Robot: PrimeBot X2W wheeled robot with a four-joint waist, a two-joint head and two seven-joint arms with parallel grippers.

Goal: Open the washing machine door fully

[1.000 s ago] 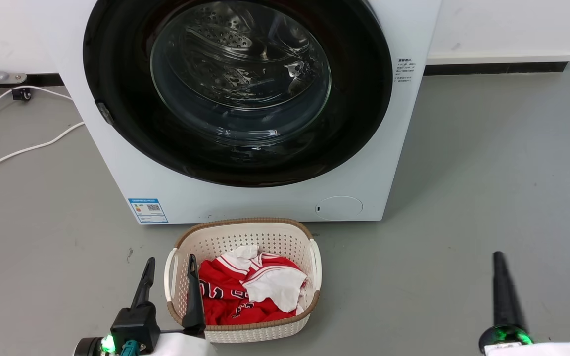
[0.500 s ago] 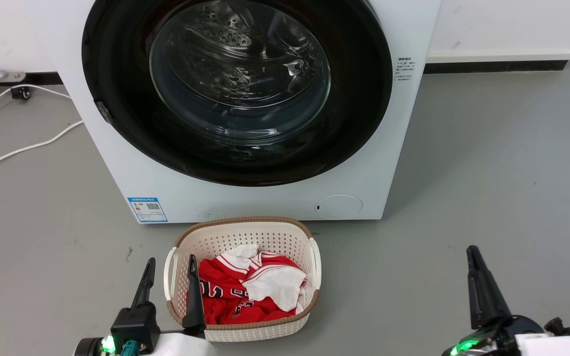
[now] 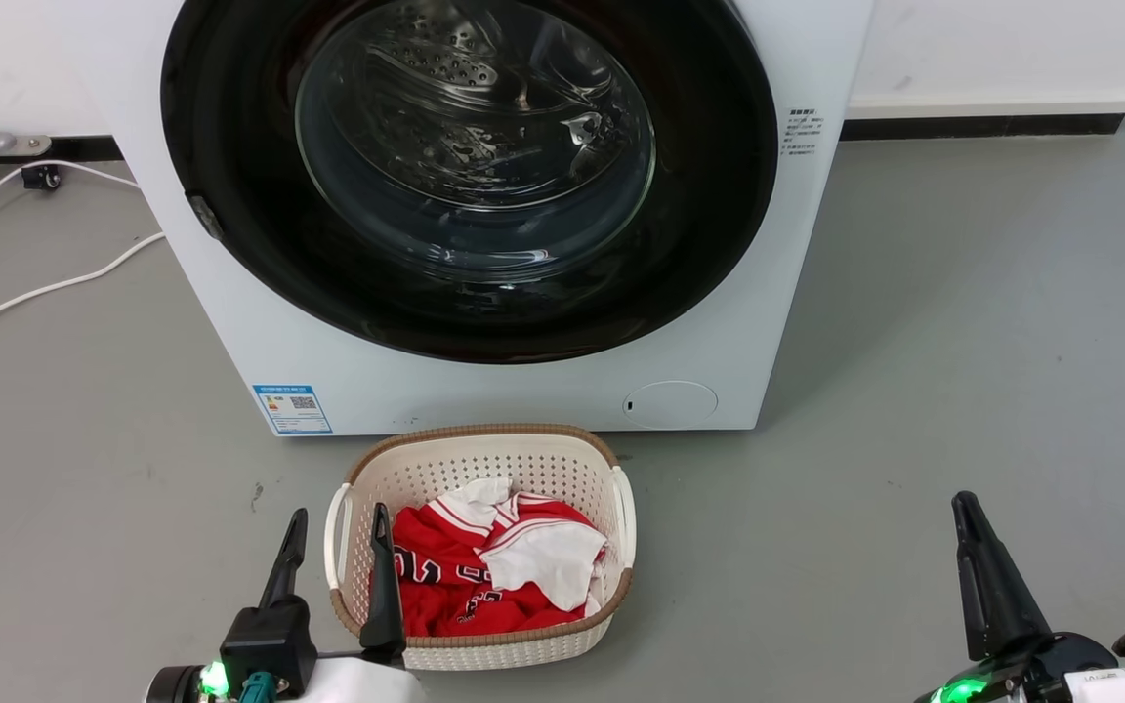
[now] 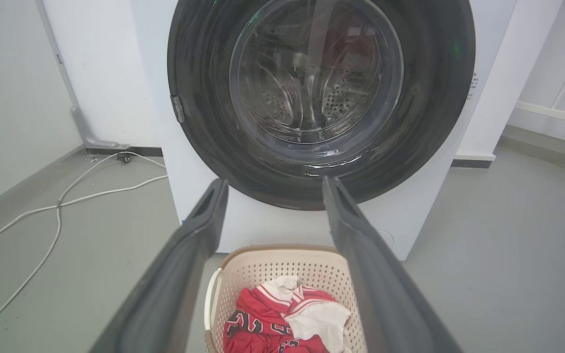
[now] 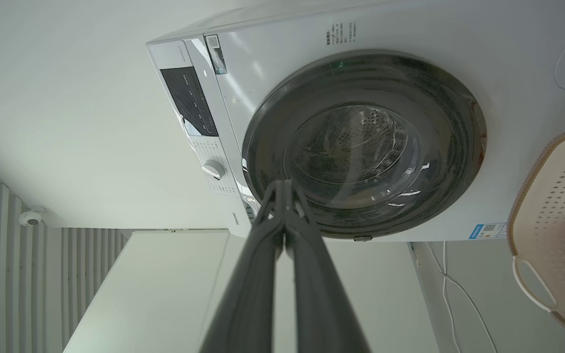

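At lower right, right claw (image 3: 966, 513) farther right.

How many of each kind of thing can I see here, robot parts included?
Washing machine: 1
Laundry basket: 1
End effectors: 2 (left end effector, right end effector)
Total: 4

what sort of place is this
Likely a laundry corner of a lab or utility room: a white washing machine on a bare grey floor, a basket of red and white clothes before it, loose cables by the wall.
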